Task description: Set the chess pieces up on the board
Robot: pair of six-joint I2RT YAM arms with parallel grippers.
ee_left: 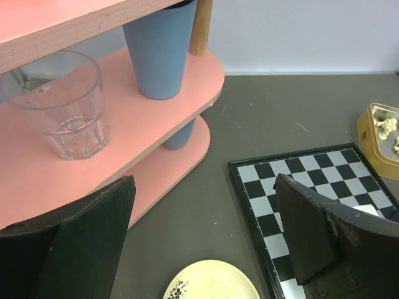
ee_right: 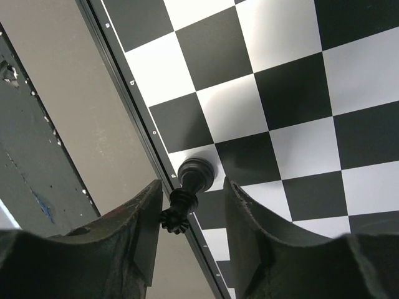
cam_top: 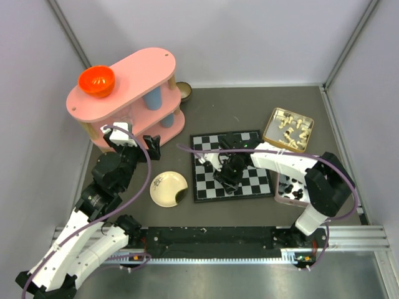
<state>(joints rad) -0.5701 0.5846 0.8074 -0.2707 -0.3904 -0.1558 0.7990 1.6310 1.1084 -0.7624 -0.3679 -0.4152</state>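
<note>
While its two fingers stand partly spread, the right gripper (ee_right: 190, 205) straddles a single black chess piece (ee_right: 187, 190) without pinching it. The piece stands between the fingers on a white square at the very edge of the board (ee_right: 293, 93), round base down, its crowned head close to one finger. A clear gap separates it from the other finger. Whether the crown actually brushes the nearer finger is hard to tell, since the two dark shapes merge there. Beyond the fingertips the board's checks run out of the wrist view. Beside the gripper lies the board's thin border, then bare table (ee_right: 106, 112).

From above, the gripper covers the piece, so only the dark fingers show there. Behind the gripper, under its own forearm, the other black chess pieces (cam_top: 288, 184) lie in a tray (cam_top: 293, 203) that the arm partly hides; their number cannot be made out.

The left gripper (ee_left: 206, 205) is spread wide, holding nothing and touching nothing. Ahead of its fingers a pink shelf (ee_left: 156, 93) carries a clear glass (ee_left: 62, 103) and a blue cup (ee_left: 161, 50). Between and below the fingers a cream plate (ee_left: 212, 283) is cut off by the frame's edge.
</note>
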